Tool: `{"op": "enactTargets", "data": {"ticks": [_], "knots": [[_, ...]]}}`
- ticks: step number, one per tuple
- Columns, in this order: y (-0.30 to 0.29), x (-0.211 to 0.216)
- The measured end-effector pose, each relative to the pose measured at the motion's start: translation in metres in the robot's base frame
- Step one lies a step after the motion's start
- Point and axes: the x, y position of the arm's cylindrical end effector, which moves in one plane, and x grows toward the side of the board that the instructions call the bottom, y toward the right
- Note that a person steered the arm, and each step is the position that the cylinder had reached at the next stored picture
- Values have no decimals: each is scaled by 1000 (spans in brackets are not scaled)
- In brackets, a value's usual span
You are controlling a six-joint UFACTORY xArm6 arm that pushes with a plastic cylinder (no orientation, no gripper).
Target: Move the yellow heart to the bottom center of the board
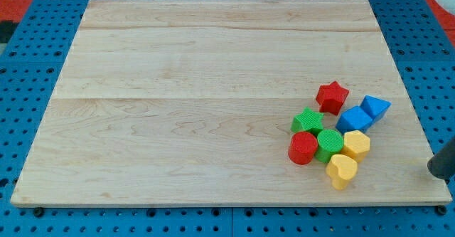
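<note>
The yellow heart (pixel 342 171) lies at the board's lower right, at the bottom of a tight cluster of blocks. It touches the yellow hexagon (pixel 356 144) above it and the green cylinder (pixel 330 145). My tip (pixel 434 170) enters from the view's right edge. It sits over the board's right edge, well to the right of the heart and apart from every block.
The cluster also holds a red cylinder (pixel 303 148), a green star (pixel 308 121), a red star (pixel 332 96), a blue cube (pixel 353 119) and a blue triangular block (pixel 375 107). The wooden board (pixel 199 87) rests on a blue pegboard surface.
</note>
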Motion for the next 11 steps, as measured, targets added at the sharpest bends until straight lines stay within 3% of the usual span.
{"op": "enactTargets", "data": {"ticks": [1,4,6,8,10,11], "knots": [[5,0],[-89,-7],[-120,10],[-202,-43],[-160,-18],[-209,-18]]}}
